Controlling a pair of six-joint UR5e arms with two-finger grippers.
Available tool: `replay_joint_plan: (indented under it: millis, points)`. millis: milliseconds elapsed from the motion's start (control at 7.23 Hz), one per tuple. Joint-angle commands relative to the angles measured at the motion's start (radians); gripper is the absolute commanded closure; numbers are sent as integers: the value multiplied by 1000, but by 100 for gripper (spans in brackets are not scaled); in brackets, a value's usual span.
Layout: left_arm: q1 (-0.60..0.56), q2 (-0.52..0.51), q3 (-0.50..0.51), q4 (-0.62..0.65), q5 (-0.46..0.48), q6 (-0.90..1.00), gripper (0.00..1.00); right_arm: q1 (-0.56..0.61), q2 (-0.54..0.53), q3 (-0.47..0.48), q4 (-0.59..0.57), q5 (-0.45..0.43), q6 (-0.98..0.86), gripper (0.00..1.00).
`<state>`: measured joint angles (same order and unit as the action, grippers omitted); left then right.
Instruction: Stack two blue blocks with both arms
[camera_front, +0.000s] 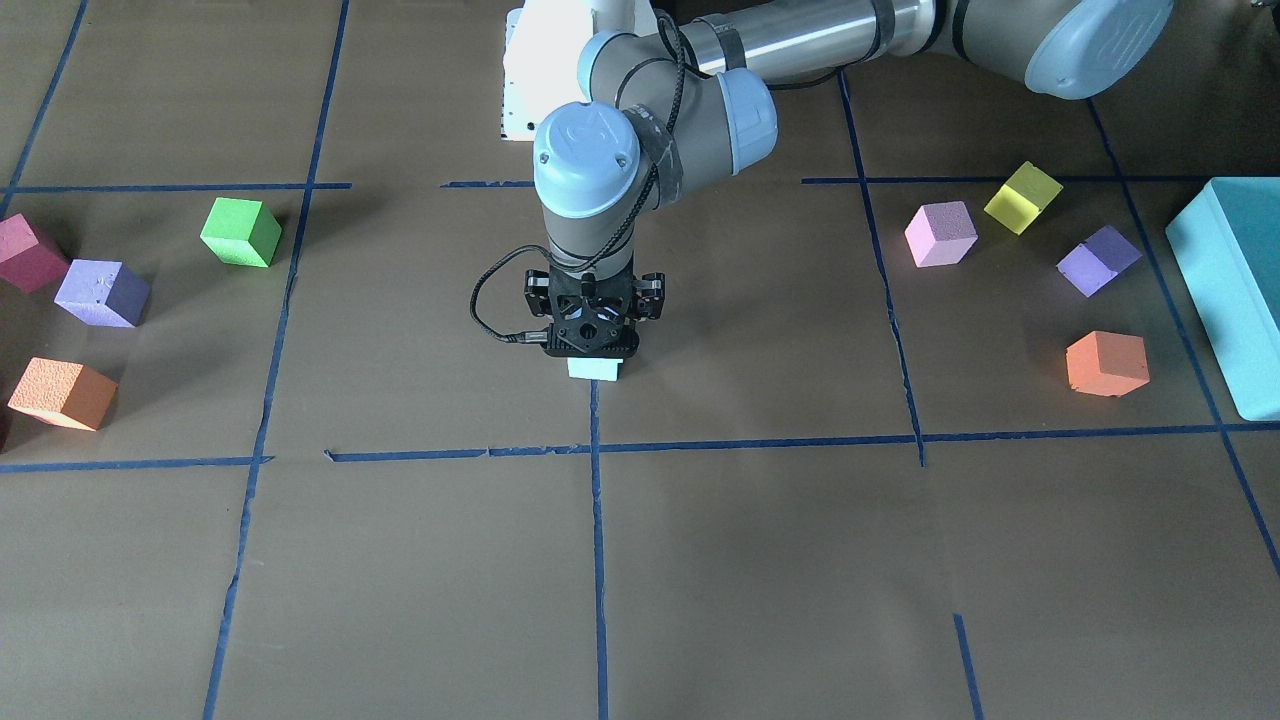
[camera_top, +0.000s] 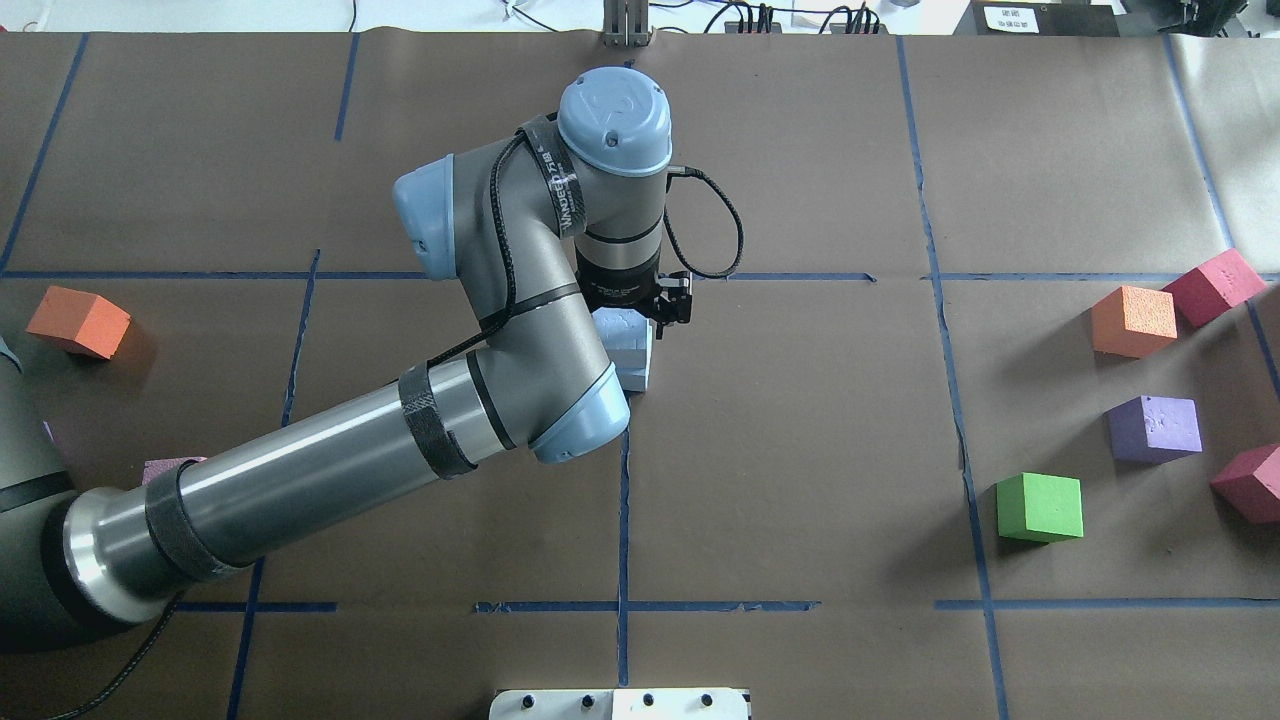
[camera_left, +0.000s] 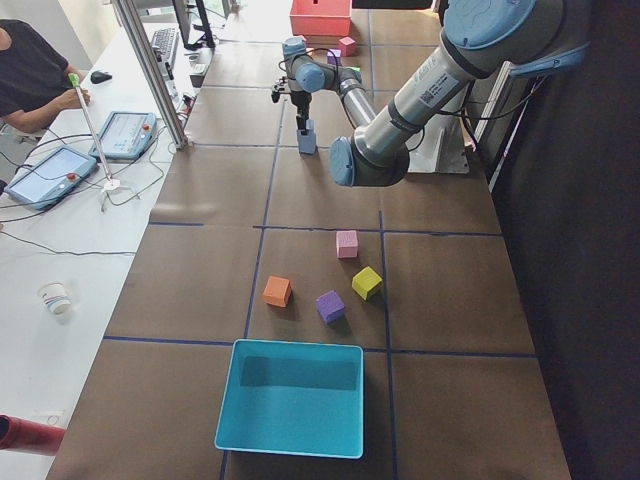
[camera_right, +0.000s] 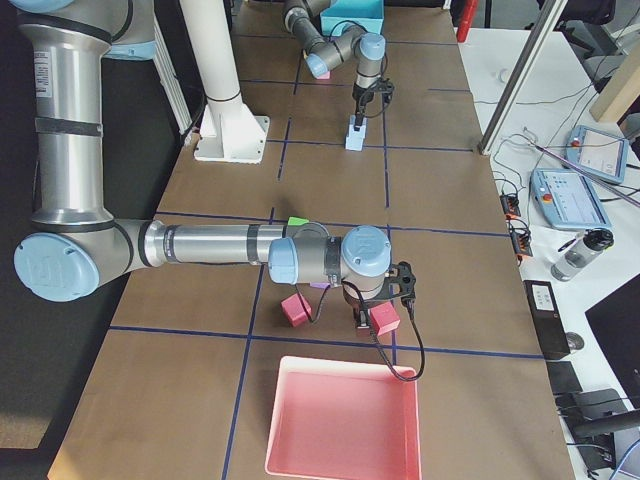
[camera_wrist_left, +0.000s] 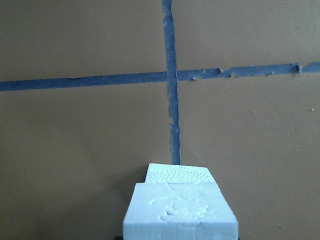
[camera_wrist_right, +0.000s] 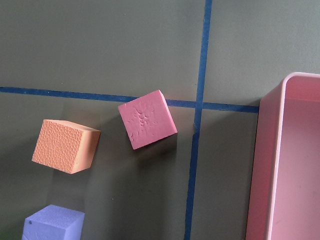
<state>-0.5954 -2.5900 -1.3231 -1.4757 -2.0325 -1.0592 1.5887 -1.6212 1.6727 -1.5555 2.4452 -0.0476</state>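
Note:
Two pale blue blocks (camera_right: 354, 138) stand as a two-high column near the table's middle, on a blue tape line. My left gripper (camera_front: 594, 354) comes straight down on the column and is opening to let go of the upper blue block (camera_wrist_left: 180, 212); its fingers are hidden. A pebbled face of the lower blue block (camera_wrist_left: 177, 174) shows just beyond. From overhead, the column (camera_top: 628, 352) peeks out beside the left wrist. My right gripper (camera_right: 380, 312) shows only in the exterior right view, over a red cube (camera_right: 385, 320); I cannot tell its state.
Green (camera_front: 240, 232), purple (camera_front: 100, 293) and orange (camera_front: 62, 393) cubes lie on one side. Pink (camera_front: 940, 234), yellow (camera_front: 1022, 197), purple (camera_front: 1098, 260) and orange (camera_front: 1107, 363) cubes lie beside a teal box (camera_front: 1235, 290). A pink tray (camera_right: 340, 420) sits at the right end. A person (camera_left: 30, 70) sits at a side desk.

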Motion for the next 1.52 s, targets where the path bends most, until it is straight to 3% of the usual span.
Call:
replay_joint_plan:
  millis: [0, 138, 277, 415, 553, 830, 969, 1245, 1384]
  points:
    - [-6, -1, -11, -9, 2, -1, 0, 1, 0, -1, 0, 0, 0, 0]
    - [-18, 1, -52, 4, -3, 1, 0, 1, 0, -2, 0, 0, -1, 0]
    - [-38, 1, -129, 97, -8, 5, 0, 1, 1, -2, 2, 0, -2, 0]
    - [-52, 11, -246, 227, -8, 7, 0, 1, 3, -2, 3, 0, -2, 0]
    - [-66, 87, -396, 291, -8, 16, 0, 2, 4, -1, 3, 0, -2, 0]
    - [-143, 378, -706, 295, -9, 164, 0, 4, 4, 1, 5, -2, -2, 0]
    - [-212, 492, -797, 295, -14, 276, 0, 4, 3, -2, 3, -3, -3, 0]
    - [-393, 701, -854, 285, -116, 440, 0, 4, -29, -7, 3, -5, -3, 0]
    - [-531, 788, -846, 287, -189, 628, 0, 4, -49, -2, 5, -20, -3, 0]
